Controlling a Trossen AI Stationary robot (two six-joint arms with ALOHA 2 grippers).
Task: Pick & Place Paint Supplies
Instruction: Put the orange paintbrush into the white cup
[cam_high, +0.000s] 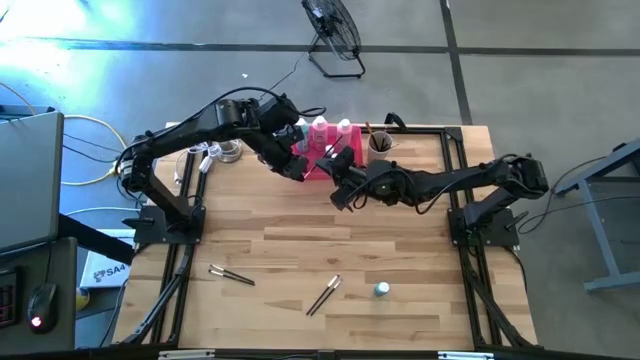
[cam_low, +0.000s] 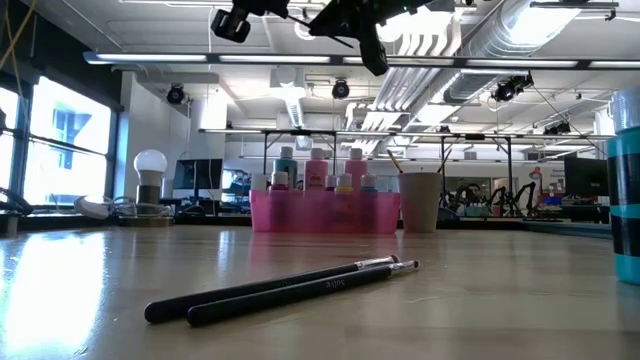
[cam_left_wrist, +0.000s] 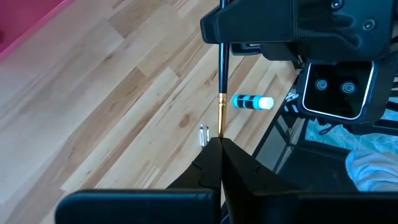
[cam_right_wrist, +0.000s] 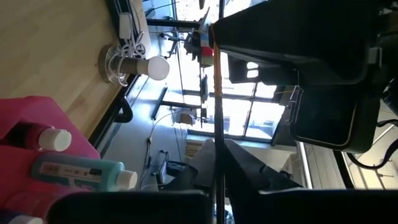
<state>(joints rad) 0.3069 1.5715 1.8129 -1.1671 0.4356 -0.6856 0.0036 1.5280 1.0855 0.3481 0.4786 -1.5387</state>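
A thin paintbrush (cam_left_wrist: 221, 81) with a black handle and a gold ferrule spans the gap between my two grippers, above the table near the pink tray (cam_high: 318, 170). My left gripper (cam_left_wrist: 221, 144) is shut on one end of it and my right gripper (cam_right_wrist: 219, 146) partway along the handle. Pink and teal white-capped bottles (cam_high: 322, 130) stand in the tray. Two pairs of brushes (cam_high: 230, 274) (cam_high: 323, 296) and a small teal bottle (cam_high: 381, 290) lie on the near part of the table. My left gripper pinches the brush at its ferrule end (cam_left_wrist: 221, 130) between its two fingers, slanting down from the table's left. The brush runs straight on from the fingertips, clear of the table. My right gripper pinches the handle partway along between its two fingers, coming level from the table's right. The brush runs straight out from the fingertips toward the left gripper, lifted clear.
A pale cup (cam_high: 380, 143) stands right of the tray at the far edge. A round lamp (cam_low: 150, 175) and cables lie at the far left. Black frame rails run along both sides of the table. Bare wood lies in the middle.
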